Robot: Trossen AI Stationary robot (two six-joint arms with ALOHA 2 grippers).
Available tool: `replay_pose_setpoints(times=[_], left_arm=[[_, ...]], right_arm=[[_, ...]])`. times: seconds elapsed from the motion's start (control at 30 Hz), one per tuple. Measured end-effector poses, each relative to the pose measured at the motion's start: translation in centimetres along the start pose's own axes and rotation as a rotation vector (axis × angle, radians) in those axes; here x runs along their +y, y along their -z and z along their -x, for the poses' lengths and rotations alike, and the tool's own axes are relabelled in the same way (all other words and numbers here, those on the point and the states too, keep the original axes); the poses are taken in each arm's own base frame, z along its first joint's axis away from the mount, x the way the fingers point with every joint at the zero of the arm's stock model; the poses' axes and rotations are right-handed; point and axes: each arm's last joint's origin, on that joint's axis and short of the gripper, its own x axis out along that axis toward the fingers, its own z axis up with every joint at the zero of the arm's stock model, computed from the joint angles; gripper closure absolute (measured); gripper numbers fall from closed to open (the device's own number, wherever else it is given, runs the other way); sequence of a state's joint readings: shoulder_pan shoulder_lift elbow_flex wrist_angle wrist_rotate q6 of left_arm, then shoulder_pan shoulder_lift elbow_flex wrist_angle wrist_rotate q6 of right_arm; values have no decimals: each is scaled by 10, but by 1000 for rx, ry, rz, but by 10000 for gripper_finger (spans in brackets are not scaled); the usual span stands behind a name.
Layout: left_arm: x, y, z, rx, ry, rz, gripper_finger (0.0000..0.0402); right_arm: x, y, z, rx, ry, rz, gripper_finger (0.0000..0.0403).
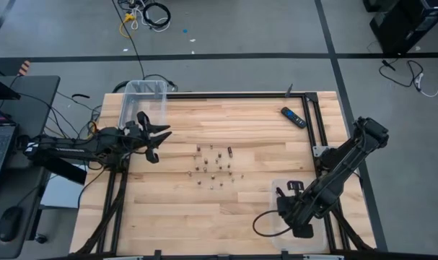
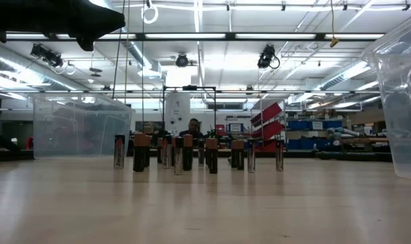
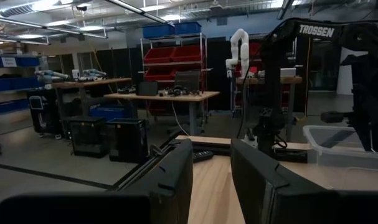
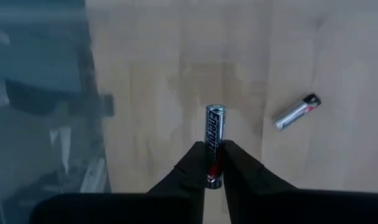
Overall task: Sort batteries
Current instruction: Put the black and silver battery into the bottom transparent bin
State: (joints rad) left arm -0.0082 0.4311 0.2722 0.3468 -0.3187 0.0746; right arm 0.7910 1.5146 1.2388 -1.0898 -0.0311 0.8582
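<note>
Several small batteries (image 1: pixel 215 166) stand upright on their ends in a loose cluster at the table's middle; the low view shows these batteries (image 2: pixel 191 152) in a row. My right gripper (image 1: pixel 292 211) points down over a clear bin (image 1: pixel 276 186) at the near right, shut on a silver battery (image 4: pixel 214 134). Another silver battery (image 4: pixel 296 112) lies on its side on the bin's floor. My left gripper (image 1: pixel 155 137) hovers open left of the cluster with nothing between its fingers (image 3: pixel 176 180). My right gripper pinches the silver battery by its red-and-black end (image 4: pixel 214 169) between its two fingertips. The fingers come from above, pointing down, and lie along the battery. The silver part sticks out past the fingertips toward the bin's floor; whether it touches the floor I cannot tell.
A second clear bin (image 1: pixel 143 101) stands at the table's far left corner. A black-and-blue remote (image 1: pixel 293 117) lies at the far right. The near bin's clear wall (image 4: pixel 39 124) stands close beside the held battery. Bare wood lies in front of the cluster.
</note>
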Motion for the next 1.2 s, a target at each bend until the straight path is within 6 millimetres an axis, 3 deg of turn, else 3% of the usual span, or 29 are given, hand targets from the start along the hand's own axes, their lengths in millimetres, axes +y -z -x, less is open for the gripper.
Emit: replay_pose_setpoints(times=[0.4,0.57,0.77,0.93,1.2], left_arm=[[0,0,0,1,1,0,295],[0,0,0,0,1,0,295],[0,0,0,1,1,1,296],[0,1,0,13,2,-4,295],[0,1,0,12,2,-3,295]], right_arm=[[-2,0,6,-35,12,-41,325],[-3,-7,29,-43,20,-102,337],[-9,-27,68,-233,81,-62,356],[-30,-54,99,-467,253,-39,369],[-88,-99,106,-457,329,-33,375]])
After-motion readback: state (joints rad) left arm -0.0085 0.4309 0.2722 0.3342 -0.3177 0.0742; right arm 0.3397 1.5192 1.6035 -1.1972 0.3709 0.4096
